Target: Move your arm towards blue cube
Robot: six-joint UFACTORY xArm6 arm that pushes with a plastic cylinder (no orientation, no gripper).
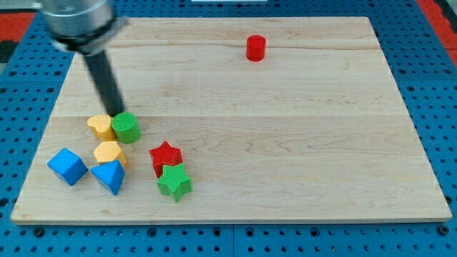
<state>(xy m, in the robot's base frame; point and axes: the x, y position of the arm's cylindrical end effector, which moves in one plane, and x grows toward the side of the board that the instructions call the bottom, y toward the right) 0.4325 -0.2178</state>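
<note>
**The rod is close, but not at the blue cube yet**

My tip (118,114) is the low end of a straight dark rod; it has no jaws, so there is nothing to open or close, and it holds nothing; it sits between the yellow heart-shaped block (102,126) and the green round block (126,127), touching or almost touching them; I cannot tell which.

The blue cube (67,166) is near the bottom left corner of the light wooden board (285,143); it sits lower and more to the view's left than my tip; just beside it is a blue three-sided block (110,176); a yellow six-sided block (110,153) is above that one.

I think my tip must slide down and to the view's left; the yellow heart is in the way, so it may get pushed along.

A red star block (166,156) and a green star block (174,181) touch each other, further right; a red round block (255,48) stands alone, far off near the top.
</note>
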